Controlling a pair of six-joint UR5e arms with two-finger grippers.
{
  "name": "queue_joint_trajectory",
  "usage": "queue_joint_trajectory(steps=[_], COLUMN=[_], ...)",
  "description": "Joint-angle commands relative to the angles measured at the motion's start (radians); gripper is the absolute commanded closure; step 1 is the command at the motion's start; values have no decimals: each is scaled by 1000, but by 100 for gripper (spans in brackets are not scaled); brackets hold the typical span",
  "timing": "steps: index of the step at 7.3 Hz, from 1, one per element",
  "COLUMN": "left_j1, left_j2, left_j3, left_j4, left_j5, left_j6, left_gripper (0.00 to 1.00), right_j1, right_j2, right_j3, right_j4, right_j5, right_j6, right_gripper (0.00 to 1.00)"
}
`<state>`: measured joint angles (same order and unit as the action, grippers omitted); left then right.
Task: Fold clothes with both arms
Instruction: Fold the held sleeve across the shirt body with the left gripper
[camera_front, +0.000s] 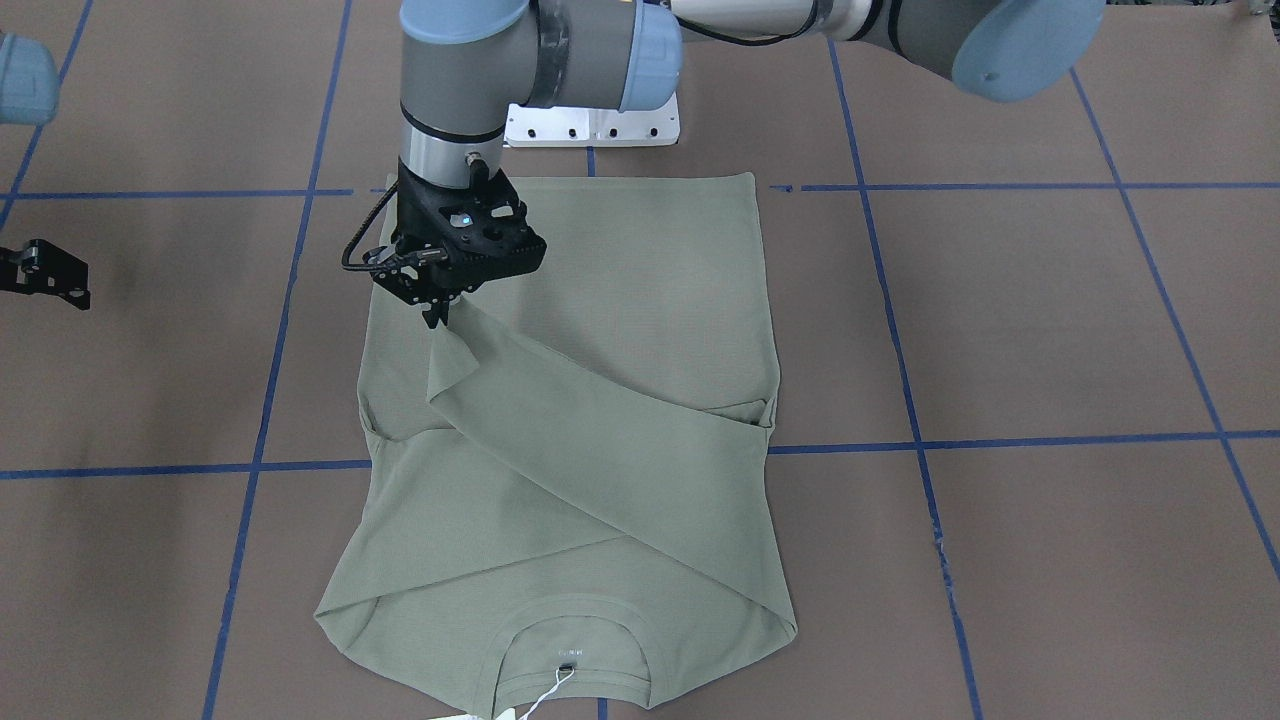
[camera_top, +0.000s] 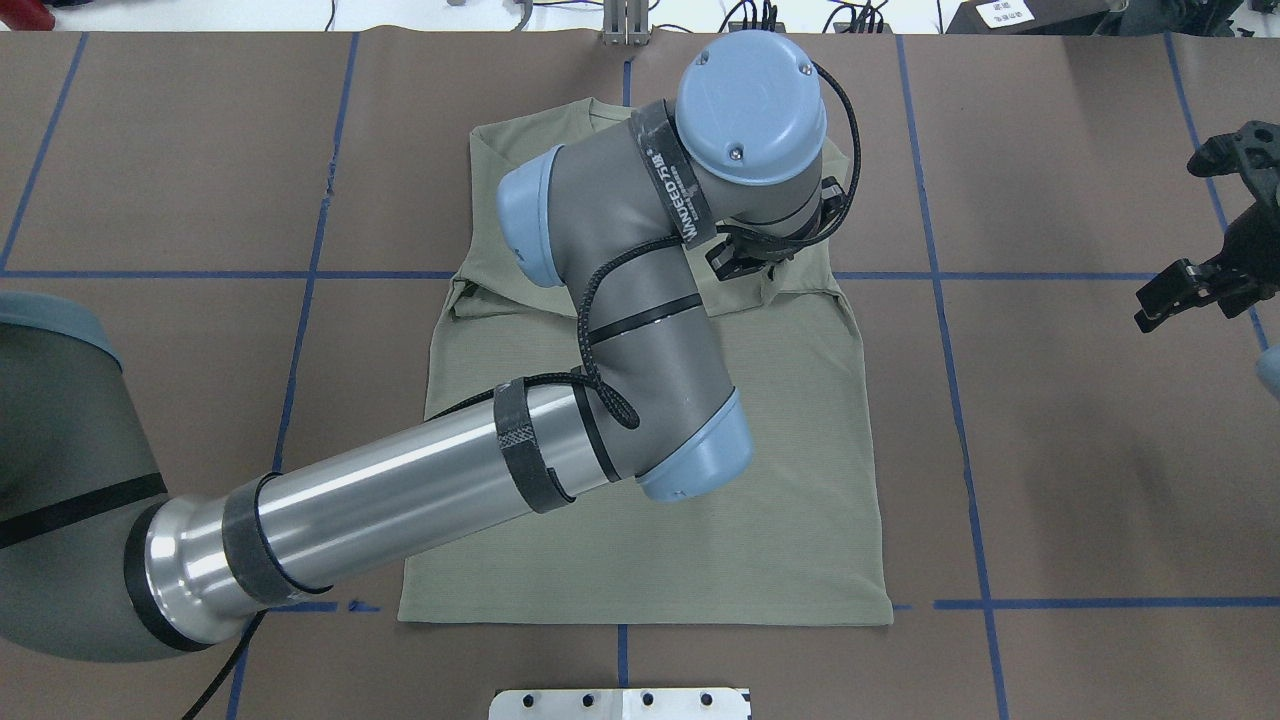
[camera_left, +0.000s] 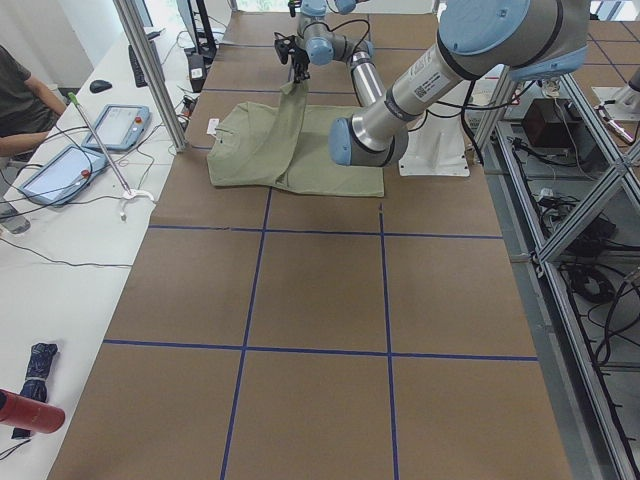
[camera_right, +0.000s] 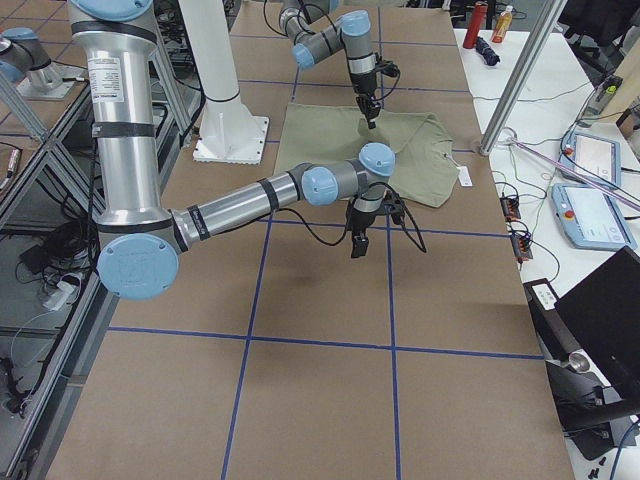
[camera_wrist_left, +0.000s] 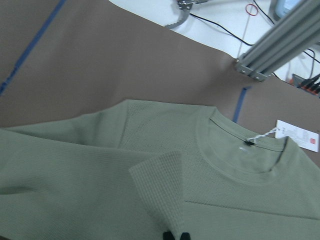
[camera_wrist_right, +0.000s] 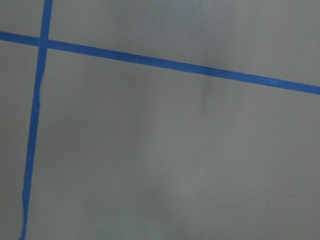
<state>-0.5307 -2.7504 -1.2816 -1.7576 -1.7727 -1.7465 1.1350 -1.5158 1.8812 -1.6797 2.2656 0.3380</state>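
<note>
Green knit looked soft, light and limp, best held by its edges: left gripper (camera_front: 437, 318) clamped on the shirt's (camera_front: 640, 300) cuff (camera_wrist_left: 160, 185), right gripper (camera_top: 1195, 235) gaped empty.

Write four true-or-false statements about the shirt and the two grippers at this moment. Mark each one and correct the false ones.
1. The left gripper pinches the cuff of a sleeve. True.
2. The right gripper grips the hem of the shirt. False: it hangs open over bare table, well apart from the shirt.
3. The held sleeve runs diagonally across the body of the shirt. True.
4. The white tag hangs from the hem. False: it is tied by a string at the collar.
</note>
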Motion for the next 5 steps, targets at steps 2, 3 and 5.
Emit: queue_joint_trajectory(steps=[2,3,5], left_j1=[88,145,155], left_j2=[-32,-85,-69], left_j3=[120,240,297], left_j4=[-84,-186,-336], left_j5=[66,115,124], left_j6=[-81,-161,-145], left_gripper=[100,69,0], right_j1=[0,0,0], right_j2=[8,14,29], right_j3=[-2,-4,-2], right_j4=[0,0,0], right_j5=[6,12,29], right_j6=[3,4,6], right_gripper=[0,0,0])
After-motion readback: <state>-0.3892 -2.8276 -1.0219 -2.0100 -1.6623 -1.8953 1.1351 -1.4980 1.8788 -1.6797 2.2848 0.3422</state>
